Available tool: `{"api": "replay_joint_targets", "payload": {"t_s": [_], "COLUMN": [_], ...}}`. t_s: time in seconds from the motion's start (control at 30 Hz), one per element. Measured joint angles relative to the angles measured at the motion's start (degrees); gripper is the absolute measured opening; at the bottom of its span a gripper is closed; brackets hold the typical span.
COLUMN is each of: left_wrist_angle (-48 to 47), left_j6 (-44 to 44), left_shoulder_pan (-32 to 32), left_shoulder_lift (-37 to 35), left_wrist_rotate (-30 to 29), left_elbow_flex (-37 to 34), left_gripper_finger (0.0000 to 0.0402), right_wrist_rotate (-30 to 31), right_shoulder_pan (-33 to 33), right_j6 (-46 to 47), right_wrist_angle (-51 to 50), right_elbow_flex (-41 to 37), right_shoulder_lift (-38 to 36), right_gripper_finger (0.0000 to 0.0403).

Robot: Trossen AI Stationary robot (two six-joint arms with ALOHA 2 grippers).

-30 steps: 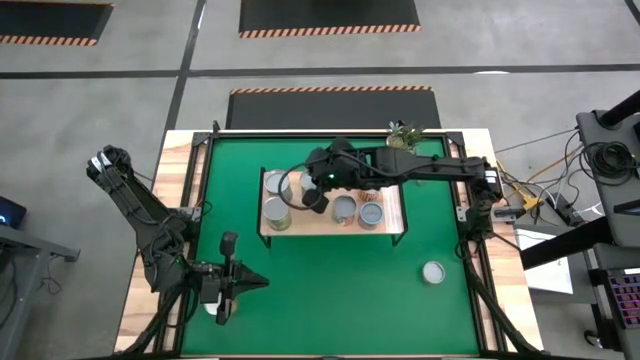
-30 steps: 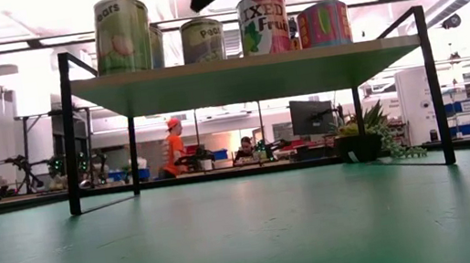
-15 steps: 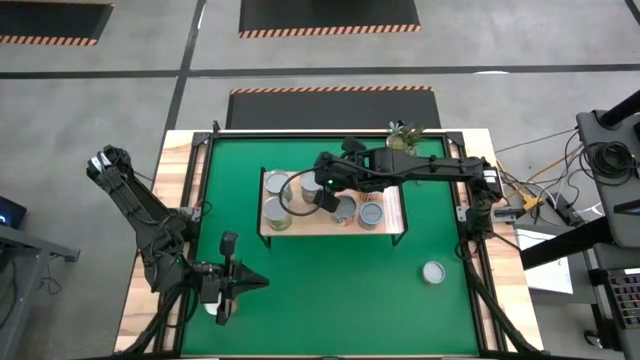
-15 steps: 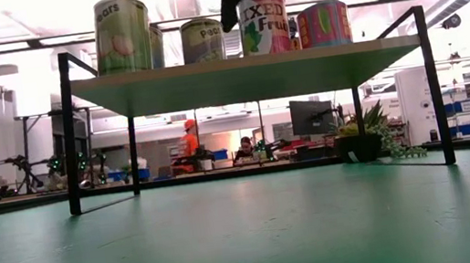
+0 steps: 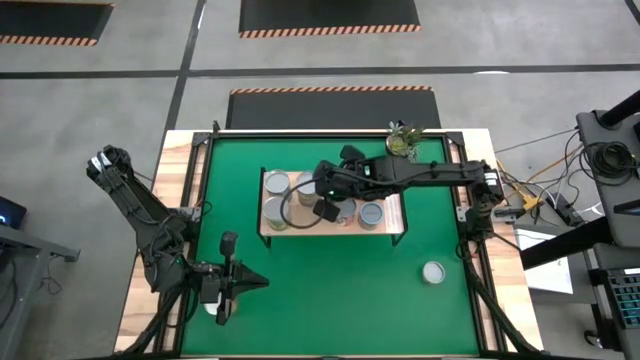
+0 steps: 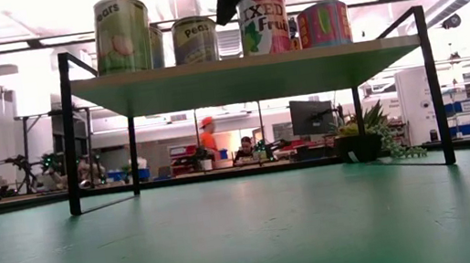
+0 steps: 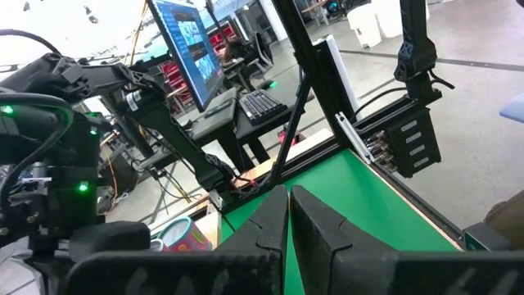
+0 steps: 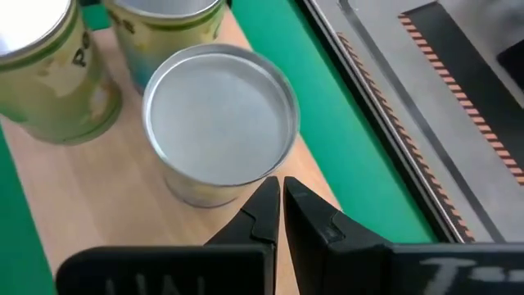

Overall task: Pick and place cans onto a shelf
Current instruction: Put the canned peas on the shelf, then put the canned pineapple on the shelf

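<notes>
Resting left of the shelf (image 5: 385, 226) near the mat's front edge, the left gripper (image 5: 229, 272) is idling, fingers pressed together. Crowding the shelf top are the cans (image 5: 274, 214); the right gripper (image 5: 327, 204) is hovering above them, fingers closed and empty, risking clipping and toppling one. Right of the shelf, one can (image 5: 433, 272) is waiting on the mat.

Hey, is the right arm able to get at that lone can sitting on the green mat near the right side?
Probably yes. The lone can stands apart from everything on the bare mat, on the right arm's side. The right claw, shut and empty, hovers over the shelf.
</notes>
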Motion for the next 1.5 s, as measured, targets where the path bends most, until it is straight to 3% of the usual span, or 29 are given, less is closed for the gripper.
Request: {"api": "replay_joint_targets", "payload": {"t_s": [0.23,0.47,0.87,1.2,1.5], "left_wrist_angle": [0.0,0.0,-0.1,0.0,0.0], "left_j6": [0.0,0.0,0.0,-1.7,-6.6], "left_shoulder_pan": [0.0,0.0,0.0,0.0,0.0], "left_shoulder_lift": [0.0,0.0,0.0,0.0,0.0], "left_wrist_rotate": [0.0,0.0,0.0,0.0,0.0], "left_elbow_flex": [0.0,0.0,0.0,0.0,0.0], "left_gripper_finger": [0.0000,0.0000,0.0000,0.0000,0.0000], "right_wrist_rotate": [2.7,-2.1,-1.6,10.2,10.5], "right_shoulder_pan": [0.0,0.4,2.5,16.2,31.3], "right_j6": [-1.3,-4.7,-6.1,-7.9,-10.8], "right_wrist_angle": [4.1,10.7,11.9,11.0,11.3], "right_elbow_flex": [0.9,-0.4,0.0,-1.2,-7.3], "right_shoulder_lift": [-0.4,-0.1,0.1,-3.0,-3.2], "right_gripper_finger": [0.0009,0.0009,0.0009,0.0009,0.0009]}}
